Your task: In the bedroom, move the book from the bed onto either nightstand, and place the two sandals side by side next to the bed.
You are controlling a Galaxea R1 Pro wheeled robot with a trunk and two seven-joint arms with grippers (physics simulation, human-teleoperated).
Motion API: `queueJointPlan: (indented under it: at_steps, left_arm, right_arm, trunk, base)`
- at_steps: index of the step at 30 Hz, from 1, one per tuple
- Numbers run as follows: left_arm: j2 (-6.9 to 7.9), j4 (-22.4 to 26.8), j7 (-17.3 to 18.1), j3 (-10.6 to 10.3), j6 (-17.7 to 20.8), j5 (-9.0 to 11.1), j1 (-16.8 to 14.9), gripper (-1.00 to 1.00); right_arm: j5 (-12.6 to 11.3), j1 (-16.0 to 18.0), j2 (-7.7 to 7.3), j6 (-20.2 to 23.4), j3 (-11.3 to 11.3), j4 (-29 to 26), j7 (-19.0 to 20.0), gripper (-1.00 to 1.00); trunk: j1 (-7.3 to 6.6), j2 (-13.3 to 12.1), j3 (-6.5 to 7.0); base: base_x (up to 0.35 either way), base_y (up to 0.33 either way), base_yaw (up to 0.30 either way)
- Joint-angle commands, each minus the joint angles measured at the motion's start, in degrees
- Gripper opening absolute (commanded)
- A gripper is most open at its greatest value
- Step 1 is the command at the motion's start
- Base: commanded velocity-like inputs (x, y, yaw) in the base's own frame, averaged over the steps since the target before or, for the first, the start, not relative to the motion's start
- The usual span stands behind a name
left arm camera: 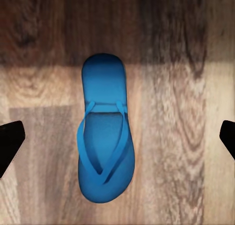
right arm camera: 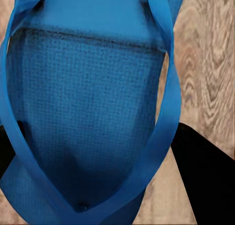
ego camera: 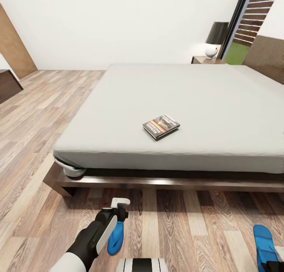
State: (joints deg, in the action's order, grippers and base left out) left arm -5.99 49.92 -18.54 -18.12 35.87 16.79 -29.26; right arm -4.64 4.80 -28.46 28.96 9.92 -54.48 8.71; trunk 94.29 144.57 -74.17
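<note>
Right now we are standing at the side of the bed (ego camera: pixel 189 94), looking down over its grey mattress. Our book (ego camera: pixel 161 126) is lying flat on the mattress, near the edge closest to us. Far off past the bed's far corner, the nightstand (ego camera: pixel 205 60) is sitting by the wall with its lamp (ego camera: pixel 215 39) on top.

We are holding our left gripper (ego camera: pixel 118 209) over the wood floor (ego camera: pixel 39 118), just in front of the bed frame. Its fingers are spread wide apart, one on each side of the left blue sandal (left arm camera: pixel 104 137), and not touching it. That sandal is lying flat on the planks under our left gripper.

Our right blue sandal (ego camera: pixel 263 244) is lifted off the floor, well apart from the first one. Our right gripper (right arm camera: pixel 105 151) is very close over it. We are seeing dark fingers (right arm camera: pixel 205 171) on both sides of the straps, and they are holding it.
</note>
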Motion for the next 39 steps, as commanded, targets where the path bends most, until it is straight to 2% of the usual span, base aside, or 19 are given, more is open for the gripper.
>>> queueJointPlan:
  at_steps: [1, 4, 8, 13, 22, 24, 27, 29, 36, 38, 39]
  left_arm:
    - [0.08, 0.09, -0.54, -0.09, 0.16, 0.62, -0.01, 1.00]
    - [0.15, 0.09, -0.54, -0.03, 0.16, 0.62, -0.01, 1.00]
    - [0.23, 0.09, -0.54, 0.08, 0.16, 0.62, -0.01, 1.00]
    - [0.21, 0.03, -0.54, 0.10, 0.16, 0.62, -0.01, 1.00]
    - [0.20, 0.06, -0.54, 0.19, 0.16, 0.62, -0.01, 1.00]
    - [0.20, 0.08, -0.54, 0.19, 0.16, 0.62, -0.01, 1.00]
    - [0.21, 0.09, -0.54, 0.19, 0.13, 0.62, -0.03, 1.00]
    - [0.20, 0.09, -0.54, 0.14, 0.10, 0.62, -0.02, 1.00]
    - [0.19, 0.09, -0.54, 0.06, 0.09, 0.62, -0.01, 1.00]
    - [0.19, 0.09, -0.54, 0.04, 0.10, 0.62, -0.01, 1.00]
    - [0.19, 0.09, -0.54, 0.02, 0.08, 0.62, -0.01, 1.00]
  right_arm:
    - [-0.08, 0.85, 0.51, 1.78, -0.14, -0.62, 0.00, -1.00]
    - [-0.04, 2.64, 1.78, 4.00, -1.68, -0.95, -0.04, -1.00]
    - [-0.07, 6.15, 3.84, 6.00, -4.83, -0.97, -1.52, -1.00]
    - [-0.03, 8.32, 6.42, 7.63, -5.66, -0.71, -3.16, -1.00]
    - [-0.18, 10.83, 7.45, 8.10, -6.78, 0.73, -3.65, -1.00]
    - [-0.19, 12.63, 7.80, 7.97, -7.29, 3.52, -4.15, -1.00]
    - [-0.08, 15.92, 9.53, 6.31, -7.73, 9.85, -4.50, -1.00]
    - [-0.09, 16.50, 9.84, 5.72, -7.78, 10.85, -4.48, -1.00]
    - [-0.16, 16.88, 9.97, 4.97, -7.82, 10.95, -4.20, -1.00]
    - [-0.17, 16.89, 9.99, 4.92, -7.87, 10.10, -4.17, -1.00]
    - [-0.19, 16.91, 10.00, 4.88, -7.97, 7.95, -4.16, -1.00]
  trunk:
    - [-0.03, 0.00, 0.18]
    - [-0.11, -0.04, 0.84]
    - [-0.21, -0.09, 1.73]
    - [-0.34, -0.16, 2.84]
    - [-0.58, -0.28, 4.83]
    - [-0.63, -0.30, 5.27]
    - [-0.65, -0.32, 5.49]
    - [-0.65, -0.32, 5.49]
    - [-0.65, -0.32, 5.49]
    - [-0.65, -0.32, 5.49]
    - [-0.65, -0.32, 5.49]
  base:
    - [0.000, 0.000, 0.000]
    - [0.000, 0.000, 0.000]
    - [0.000, 0.000, 0.000]
    - [0.000, 0.000, 0.000]
    - [0.000, 0.000, 0.000]
    - [0.000, 0.000, 0.000]
    - [0.000, 0.000, 0.000]
    - [0.000, 0.000, 0.000]
    - [0.000, 0.000, 0.000]
    - [0.000, 0.000, 0.000]
    - [0.000, 0.000, 0.000]
